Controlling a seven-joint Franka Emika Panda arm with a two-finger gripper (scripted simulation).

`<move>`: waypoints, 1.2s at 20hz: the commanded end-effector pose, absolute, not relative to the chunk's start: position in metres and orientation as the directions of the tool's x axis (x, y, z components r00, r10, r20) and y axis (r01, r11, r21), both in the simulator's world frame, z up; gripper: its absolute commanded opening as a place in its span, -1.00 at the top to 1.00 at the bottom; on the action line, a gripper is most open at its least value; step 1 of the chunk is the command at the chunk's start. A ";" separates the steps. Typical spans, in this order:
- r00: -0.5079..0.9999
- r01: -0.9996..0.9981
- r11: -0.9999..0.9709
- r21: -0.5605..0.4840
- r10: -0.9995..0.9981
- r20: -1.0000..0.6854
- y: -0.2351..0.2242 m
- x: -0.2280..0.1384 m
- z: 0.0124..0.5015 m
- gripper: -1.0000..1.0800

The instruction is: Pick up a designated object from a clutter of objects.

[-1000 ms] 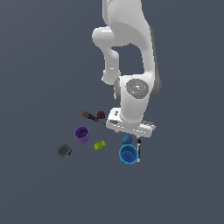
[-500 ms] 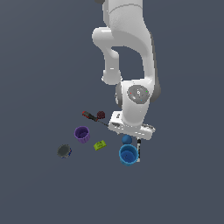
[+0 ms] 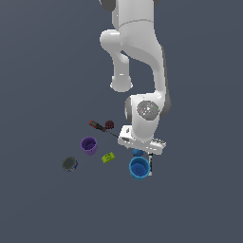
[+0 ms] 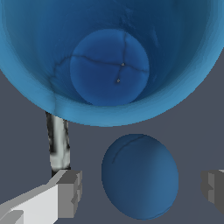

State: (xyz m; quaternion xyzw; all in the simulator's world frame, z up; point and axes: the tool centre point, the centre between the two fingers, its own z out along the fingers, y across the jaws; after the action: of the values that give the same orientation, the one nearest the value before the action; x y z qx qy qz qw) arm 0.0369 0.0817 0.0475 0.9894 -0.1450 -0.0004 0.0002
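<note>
The dark-blue ball (image 4: 140, 176) lies on the floor beside the brighter blue cup (image 4: 109, 57). In the wrist view my gripper (image 4: 142, 190) is open, one fingertip (image 4: 70, 192) on each side of the ball, not touching it. In the exterior view the ball (image 3: 137, 152) is partly hidden under my hand (image 3: 141, 142), just behind the blue cup (image 3: 139, 167). The gripper's fingers are hidden there.
A black marker (image 4: 58, 142) lies by the cup, also in the exterior view (image 3: 151, 163). At the exterior view's left lie a purple cup (image 3: 88, 145), a green block (image 3: 108, 158), a grey round thing (image 3: 70, 164), a red-handled screwdriver (image 3: 97, 126) and a dark red lump (image 3: 109, 125).
The arm has lowered the hand toward the ball and shifted it slightly to the exterior view's left. The objects have not moved.
</note>
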 end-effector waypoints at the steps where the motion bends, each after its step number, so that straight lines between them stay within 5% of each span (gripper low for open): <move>1: 0.958 -0.288 -0.958 0.000 -0.288 0.000 0.082 0.037 0.037 -0.92; 6: 0.958 -0.288 -0.958 0.000 -0.288 0.000 0.082 0.038 0.030 -0.92; 7: 0.958 -0.288 -0.958 0.000 -0.288 0.000 0.082 0.038 0.030 1.00; 24: 0.958 -0.288 -0.958 0.000 -0.288 0.000 0.086 0.040 0.047 1.00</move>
State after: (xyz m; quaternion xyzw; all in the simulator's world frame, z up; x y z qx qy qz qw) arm 0.0389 0.0845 0.0405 0.9894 -0.1455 -0.0008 0.0002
